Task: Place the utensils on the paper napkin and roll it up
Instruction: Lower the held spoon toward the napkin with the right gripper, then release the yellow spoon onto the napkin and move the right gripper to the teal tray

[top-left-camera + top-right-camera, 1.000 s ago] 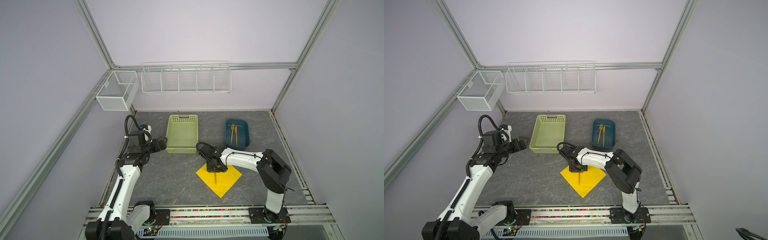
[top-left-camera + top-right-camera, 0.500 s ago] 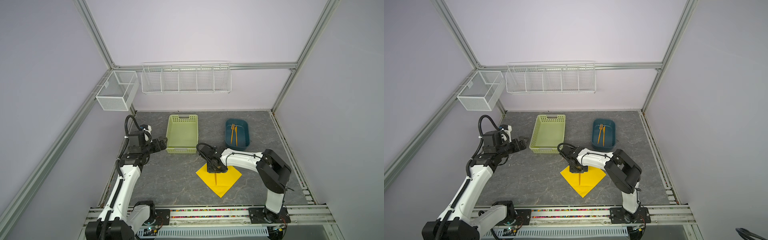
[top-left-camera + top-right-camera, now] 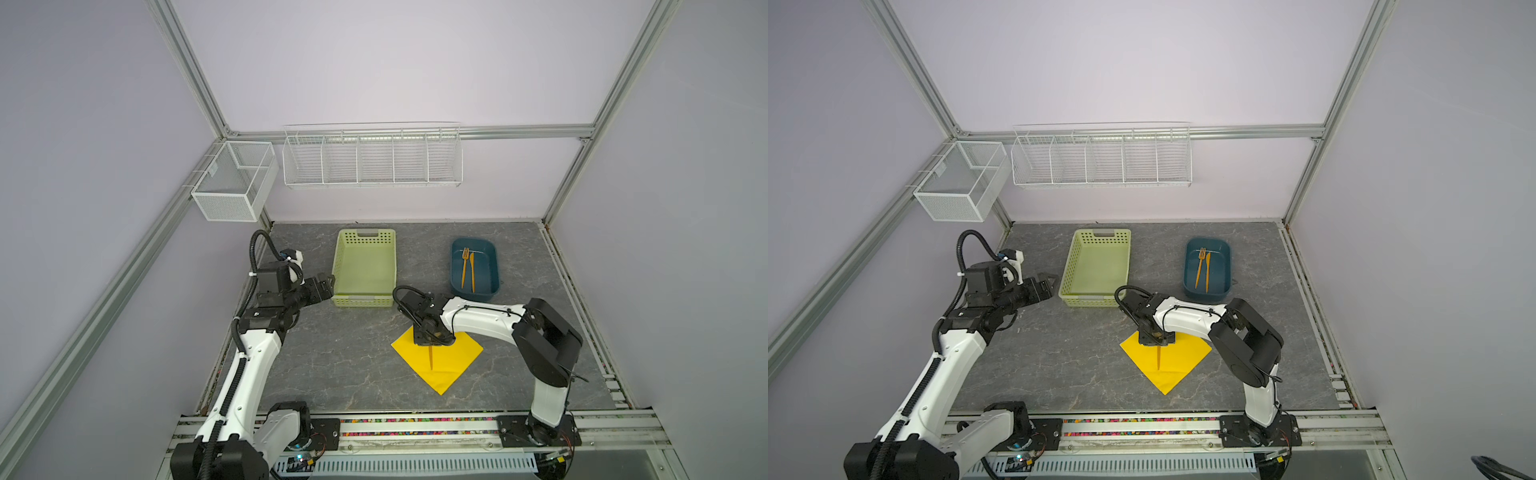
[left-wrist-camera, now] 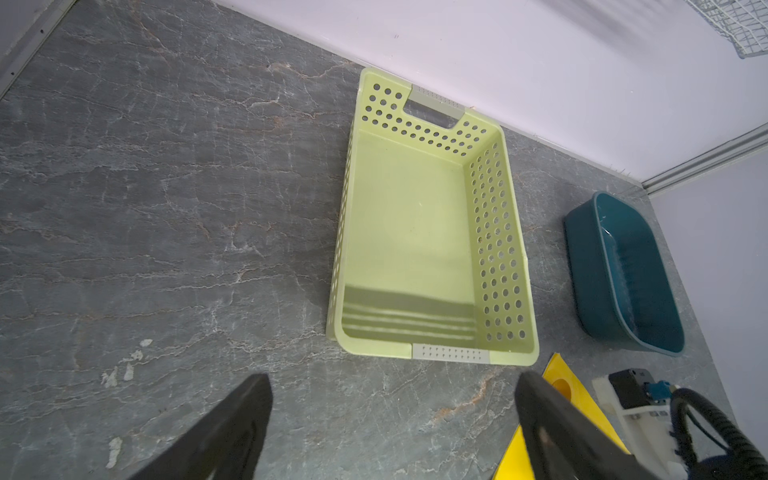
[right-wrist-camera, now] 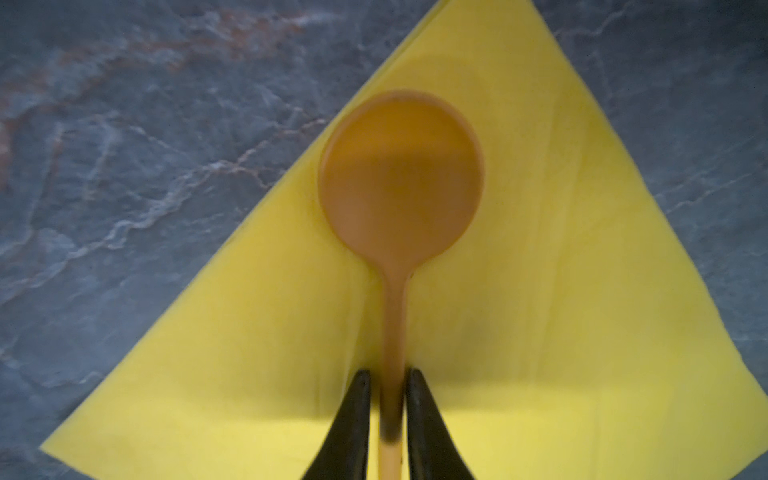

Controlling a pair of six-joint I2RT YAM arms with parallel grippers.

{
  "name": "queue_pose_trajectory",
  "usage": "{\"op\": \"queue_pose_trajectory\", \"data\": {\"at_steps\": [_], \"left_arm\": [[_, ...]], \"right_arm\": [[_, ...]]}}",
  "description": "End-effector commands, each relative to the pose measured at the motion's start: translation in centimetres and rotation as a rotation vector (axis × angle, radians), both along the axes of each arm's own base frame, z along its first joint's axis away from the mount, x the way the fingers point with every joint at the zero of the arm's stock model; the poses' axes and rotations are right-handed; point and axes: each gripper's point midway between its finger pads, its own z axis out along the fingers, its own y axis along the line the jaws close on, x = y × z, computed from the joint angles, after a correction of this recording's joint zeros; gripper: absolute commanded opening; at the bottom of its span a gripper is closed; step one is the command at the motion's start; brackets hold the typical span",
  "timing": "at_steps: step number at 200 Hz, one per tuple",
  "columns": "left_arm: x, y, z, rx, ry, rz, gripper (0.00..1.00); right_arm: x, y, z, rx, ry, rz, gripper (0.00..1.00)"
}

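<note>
The yellow paper napkin lies flat on the grey table, one corner toward the front. An orange spoon rests on it, and its handle points to the front. My right gripper straddles that handle low over the napkin, with its jaws slightly parted and thin gaps beside the handle. The orange fork and knife lie side by side in the blue tub. My left gripper hovers wide open and holds nothing, beside the basket's front left corner.
The pale green perforated basket stands behind the napkin, with nothing in it. White wire racks hang on the back wall and a mesh box on the left frame. The rail runs along the table's front edge.
The right gripper's jaws have parted a little around the spoon handle. The spoon stays on the napkin. The left arm has not moved.
</note>
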Motion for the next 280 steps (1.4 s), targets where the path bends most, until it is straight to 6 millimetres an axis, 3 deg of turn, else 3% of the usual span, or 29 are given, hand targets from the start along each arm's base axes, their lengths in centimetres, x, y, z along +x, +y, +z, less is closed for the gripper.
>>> {"op": "queue_pose_trajectory", "data": {"at_steps": [1, 112, 228, 280], "left_arm": [[0.1, 0.1, -0.4, -0.009, 0.006, 0.006, 0.93], [0.1, 0.1, -0.4, -0.007, 0.007, 0.007, 0.93], [0.0, 0.2, -0.4, -0.004, 0.008, 0.009, 0.94], [0.1, 0.4, -0.9, 0.007, 0.044, 0.017, 0.95]], "right_arm": [[-0.5, -0.6, -0.8, -0.024, 0.012, -0.022, 0.23], [-0.2, -0.2, -0.2, -0.023, 0.000, -0.005, 0.30], [1.9, 0.0, 6.9, -0.028, -0.099, 0.057, 0.31], [4.2, -1.0, 9.1, -0.009, -0.109, 0.079, 0.31]]}}
